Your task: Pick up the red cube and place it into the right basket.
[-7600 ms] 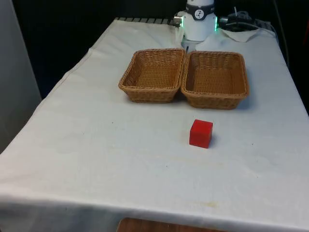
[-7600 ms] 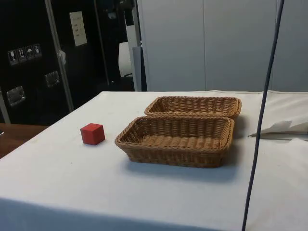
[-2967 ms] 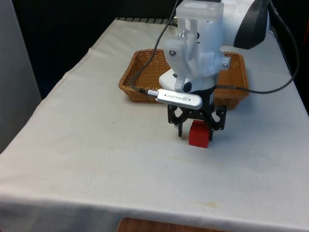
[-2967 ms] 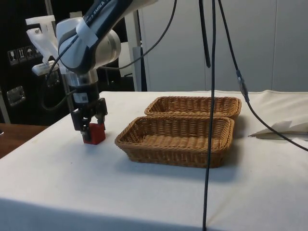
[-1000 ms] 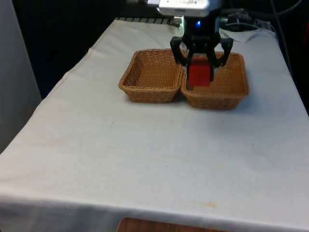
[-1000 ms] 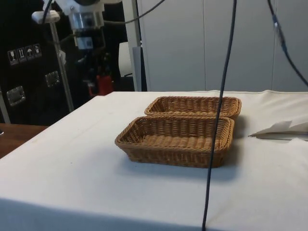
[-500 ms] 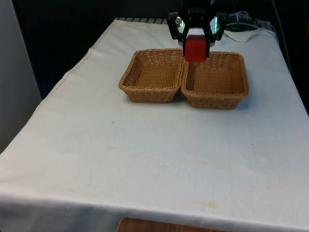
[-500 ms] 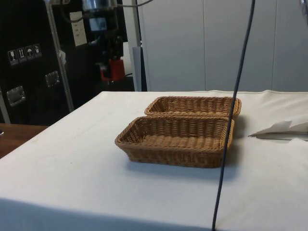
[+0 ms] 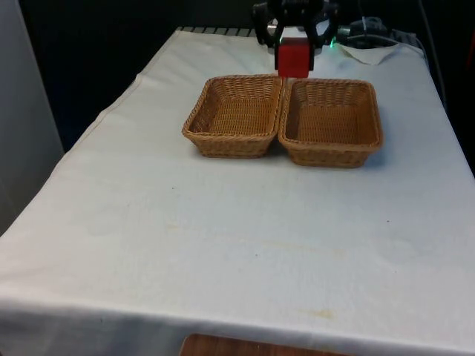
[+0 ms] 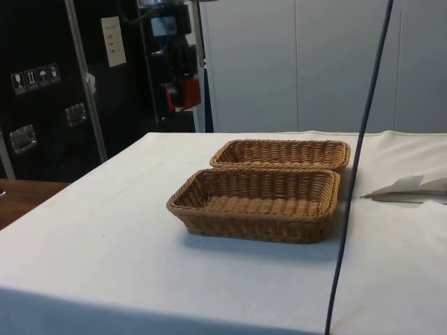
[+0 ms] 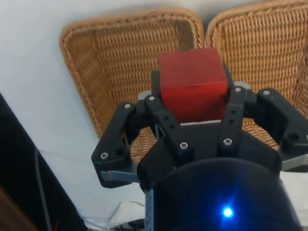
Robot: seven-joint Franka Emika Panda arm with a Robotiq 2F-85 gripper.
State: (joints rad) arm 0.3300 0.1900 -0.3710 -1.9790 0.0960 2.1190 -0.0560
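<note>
The red cube (image 9: pixel 292 58) hangs high in the air, with my black gripper (image 9: pixel 292 62) shut on it. In the front view it shows above the far rims, about where the left basket (image 9: pixel 194 122) and the right basket (image 9: pixel 375 126) meet. The side view has the cube (image 10: pixel 186 93) and gripper (image 10: pixel 184 96) well above the table, with the right basket (image 10: pixel 209 225) nearer the camera and the left basket (image 10: pixel 279 145) behind it. In the wrist view the cube (image 11: pixel 192 84) sits between the fingers (image 11: pixel 161 113), with both wicker baskets below and their touching rims (image 11: pixel 204 29) just beyond it.
Both baskets are brown wicker, side by side and touching, with nothing in them. A crumpled white sheet (image 9: pixel 375 50) lies at the far end on the front view's right. A dark cable (image 10: pixel 356 174) hangs down in the side view. White cloth (image 9: pixel 237 245) covers the table.
The gripper has carried the cube higher and farther towards the table's far end. In the side view it has moved right, towards the baskets. The grip has not changed.
</note>
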